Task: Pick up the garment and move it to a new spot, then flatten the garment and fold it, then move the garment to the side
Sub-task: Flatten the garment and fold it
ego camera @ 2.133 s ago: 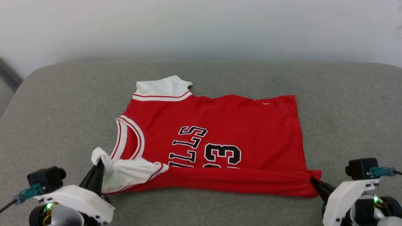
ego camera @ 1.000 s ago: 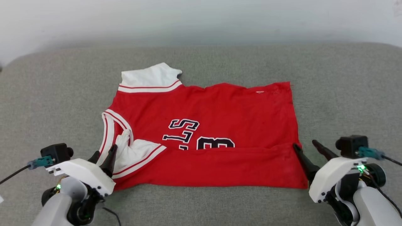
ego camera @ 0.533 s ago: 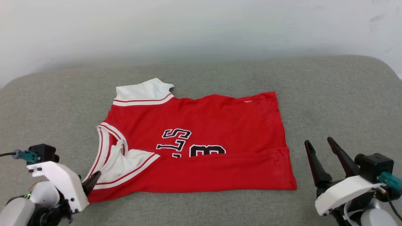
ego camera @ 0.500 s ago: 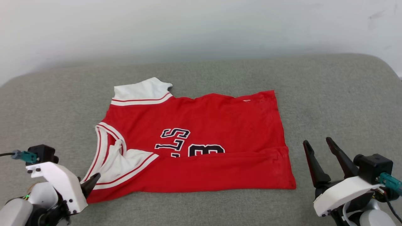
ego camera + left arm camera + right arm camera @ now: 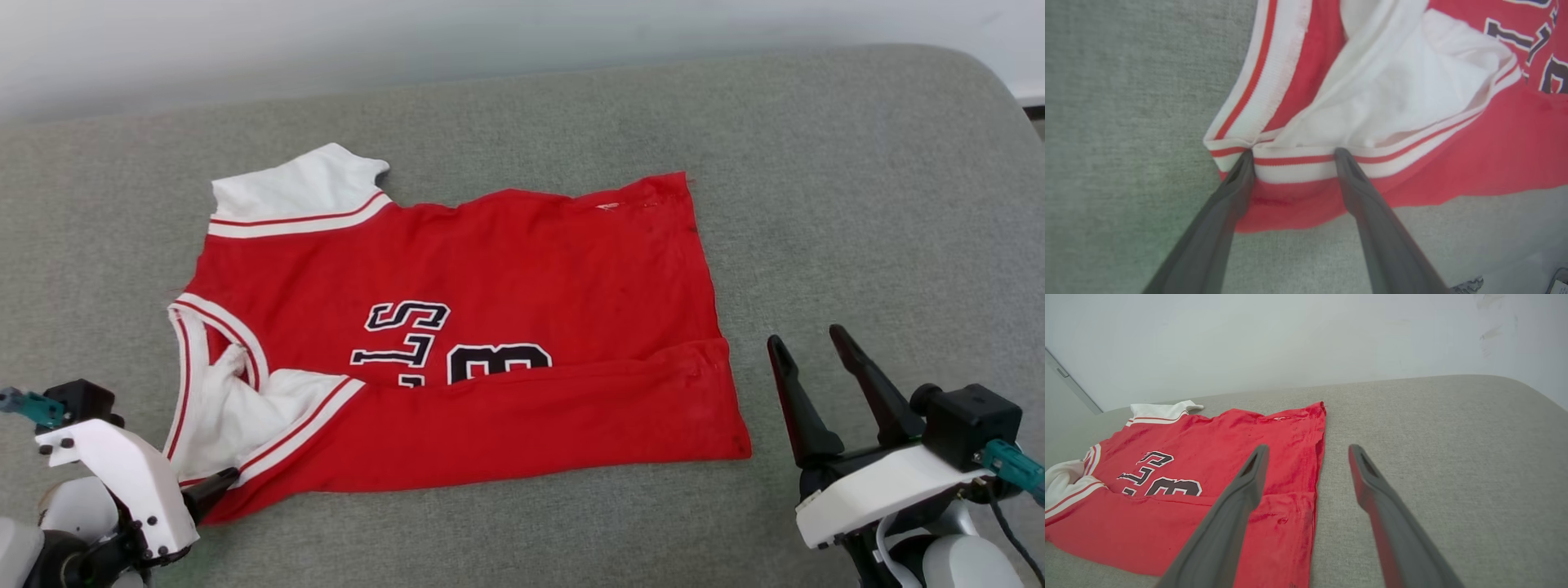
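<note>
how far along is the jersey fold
Done: the garment lies spread on the grey cushion, its near edge folded up over part of the lettering. In hand: nothing; left gripper and right gripper have fingers apart. Left: likely more folds, then moving it aside.

A grey woven cushion with rounded corners spreads wide below a plain pale wall. Faint scuff marks smudge the wall's upper right.
</note>
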You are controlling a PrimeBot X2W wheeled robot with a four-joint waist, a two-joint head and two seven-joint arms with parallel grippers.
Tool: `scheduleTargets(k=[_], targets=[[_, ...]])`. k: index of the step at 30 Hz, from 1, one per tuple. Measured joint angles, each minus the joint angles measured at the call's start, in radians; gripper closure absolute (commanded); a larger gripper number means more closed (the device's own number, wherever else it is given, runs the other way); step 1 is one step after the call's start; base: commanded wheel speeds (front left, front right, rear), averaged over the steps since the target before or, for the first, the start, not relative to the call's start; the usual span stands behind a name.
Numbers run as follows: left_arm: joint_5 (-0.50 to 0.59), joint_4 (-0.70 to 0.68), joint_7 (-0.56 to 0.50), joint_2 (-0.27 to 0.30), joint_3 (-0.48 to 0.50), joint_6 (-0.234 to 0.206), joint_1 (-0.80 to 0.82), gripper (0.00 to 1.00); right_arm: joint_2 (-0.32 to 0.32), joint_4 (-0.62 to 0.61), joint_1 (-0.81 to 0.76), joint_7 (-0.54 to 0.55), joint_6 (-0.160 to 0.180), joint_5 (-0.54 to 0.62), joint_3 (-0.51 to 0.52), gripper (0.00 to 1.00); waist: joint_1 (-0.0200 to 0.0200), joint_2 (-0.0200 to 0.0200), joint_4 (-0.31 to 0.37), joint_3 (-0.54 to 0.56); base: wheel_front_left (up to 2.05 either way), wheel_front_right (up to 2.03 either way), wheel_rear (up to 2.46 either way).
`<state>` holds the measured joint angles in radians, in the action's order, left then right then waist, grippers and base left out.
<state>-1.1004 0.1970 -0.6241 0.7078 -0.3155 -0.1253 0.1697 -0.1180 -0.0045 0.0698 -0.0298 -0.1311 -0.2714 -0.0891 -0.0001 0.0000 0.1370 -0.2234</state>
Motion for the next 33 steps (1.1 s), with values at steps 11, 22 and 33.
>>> scheduleTargets(k=[11,22,33], targets=[[-0.002,0.053,0.066,-0.060,-0.007,0.056,0.020,1.00,-0.017,-0.005,0.005,0.094,0.000,-0.049,0.044,0.00,0.0001,0.0000,-0.013,0.012,0.00,0.00,0.00],[0.077,-0.044,0.154,-0.067,-0.015,0.040,0.047,1.00,-0.084,0.094,0.057,0.647,0.000,-0.169,0.067,0.00,0.0001,0.0000,-0.074,0.049,0.00,0.00,0.00],[0.119,-0.125,0.192,-0.090,-0.030,0.016,0.080,1.00,-0.026,0.259,0.175,0.788,0.000,-0.206,0.035,0.12,0.0001,0.0000,-0.122,-0.011,0.00,0.00,0.00]])
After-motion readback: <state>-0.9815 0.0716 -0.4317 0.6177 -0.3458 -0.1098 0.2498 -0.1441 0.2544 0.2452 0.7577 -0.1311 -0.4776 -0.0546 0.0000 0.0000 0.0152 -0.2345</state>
